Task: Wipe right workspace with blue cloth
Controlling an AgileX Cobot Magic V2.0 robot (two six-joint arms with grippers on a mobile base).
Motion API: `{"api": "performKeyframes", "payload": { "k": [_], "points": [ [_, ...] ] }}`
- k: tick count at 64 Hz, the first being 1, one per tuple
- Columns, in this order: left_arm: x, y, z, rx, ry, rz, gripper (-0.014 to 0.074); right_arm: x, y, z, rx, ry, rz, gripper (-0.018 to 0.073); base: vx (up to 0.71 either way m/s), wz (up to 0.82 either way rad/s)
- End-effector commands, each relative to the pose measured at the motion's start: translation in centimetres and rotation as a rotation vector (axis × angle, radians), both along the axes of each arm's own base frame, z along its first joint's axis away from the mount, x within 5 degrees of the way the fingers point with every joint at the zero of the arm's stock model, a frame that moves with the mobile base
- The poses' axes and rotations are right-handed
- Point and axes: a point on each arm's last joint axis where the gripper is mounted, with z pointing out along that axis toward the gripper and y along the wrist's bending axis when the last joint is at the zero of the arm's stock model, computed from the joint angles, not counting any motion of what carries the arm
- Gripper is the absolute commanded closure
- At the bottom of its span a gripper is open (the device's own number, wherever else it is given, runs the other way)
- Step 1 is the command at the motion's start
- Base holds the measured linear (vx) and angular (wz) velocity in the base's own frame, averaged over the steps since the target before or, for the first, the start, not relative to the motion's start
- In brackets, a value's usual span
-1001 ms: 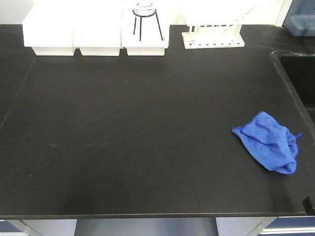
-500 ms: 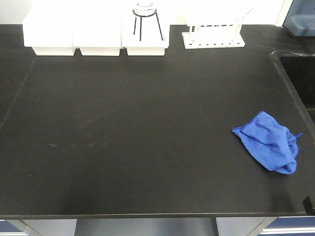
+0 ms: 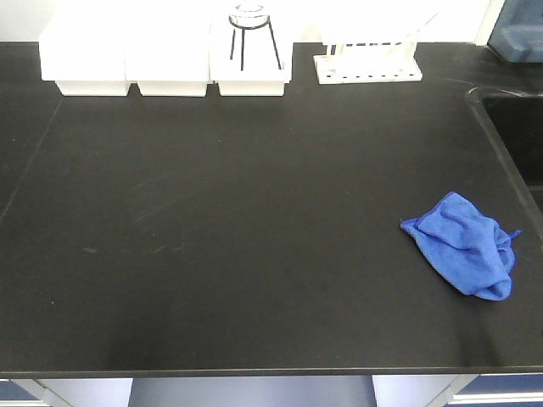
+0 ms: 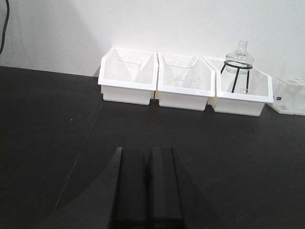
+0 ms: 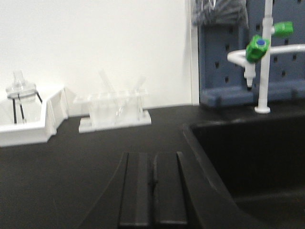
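Bins of white plastic [image 3: 170, 85], three in a row, stand at the back left of the matte black countertop [image 3: 237, 212]. The rightmost bin holds a clear glass flask [image 3: 249, 13] on a black wire stand [image 3: 253, 47]. Just right of them sits a white test-tube rack [image 3: 367, 68]. Further right and nearer the front edge, the crumpled royal-blue microfibre cloth [image 3: 465, 246] lies on the countertop, well apart from the bins and rack. Its thin loop tag points toward the black recessed sink [image 3: 513, 127]. The left gripper [image 4: 147, 153] points toward the bins, its jaws pressed together on nothing. The right gripper [image 5: 153, 156], facing the rack and sink, is likewise clenched and empty.
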Motion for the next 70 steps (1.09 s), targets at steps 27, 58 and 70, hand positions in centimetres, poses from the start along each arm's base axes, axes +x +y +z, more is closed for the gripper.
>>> {"api": "performKeyframes", "payload": {
  "k": [27, 58, 70],
  "points": [
    [0.0, -0.1, -0.2, -0.014, -0.065, -0.006, 0.0602, 8.1, -1.1, 9.8, -0.01, 0.542, -0.036, 0.0551, 0.0, 0.0],
    [0.0, -0.1, -0.2, -0.014, -0.065, -0.006, 0.0602, 17.2, -1.8, 3.2, -0.155, 0.849, 0.072, 0.026, 0.0, 0.0],
    [0.0, -0.1, -0.2, -0.014, -0.065, -0.006, 0.0602, 19.2, -1.8, 1.3, -0.099, 0.836, 0.057, -0.0006, 0.0, 0.0]
  ]
}}
